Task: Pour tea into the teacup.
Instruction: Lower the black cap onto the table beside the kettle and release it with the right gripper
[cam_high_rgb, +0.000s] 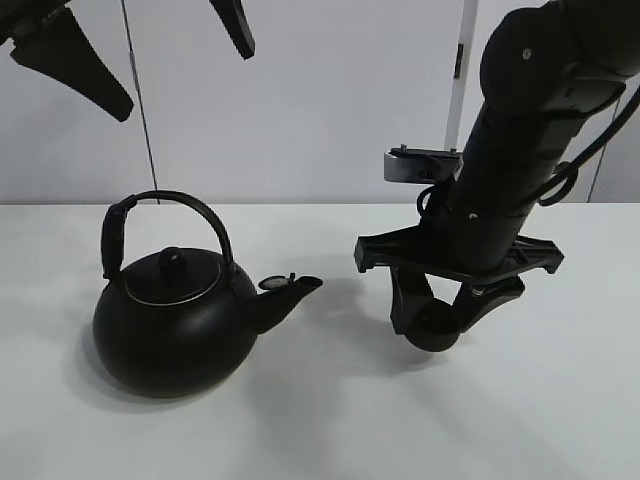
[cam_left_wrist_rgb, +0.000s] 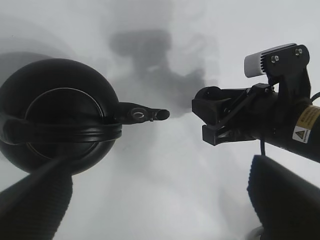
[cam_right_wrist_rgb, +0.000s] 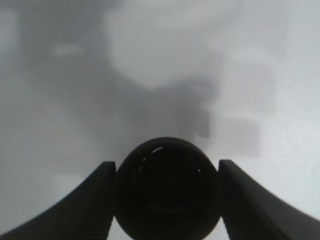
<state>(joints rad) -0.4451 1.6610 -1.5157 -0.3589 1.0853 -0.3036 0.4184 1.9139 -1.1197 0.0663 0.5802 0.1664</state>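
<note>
The teacup (cam_right_wrist_rgb: 167, 187) is held upright between the right fingers (cam_right_wrist_rgb: 85, 200), which are closed against its sides, low over the counter (cam_high_rgb: 330, 420), near but apart from the spout (cam_high_rgb: 300, 287) of the kettle (cam_high_rgb: 170, 330); whether it touches the counter cannot be told. The left fingers (cam_high_rgb: 75, 60) are spread wide and empty, raised high above the kettle

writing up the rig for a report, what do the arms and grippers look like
Mostly matte black. The right arm is thick and rounded, with a black cable looping beside it, a yellow warning label and a pale grey camera at the wrist. The left gripper and right gripper have broad, tapering fingers.
</note>
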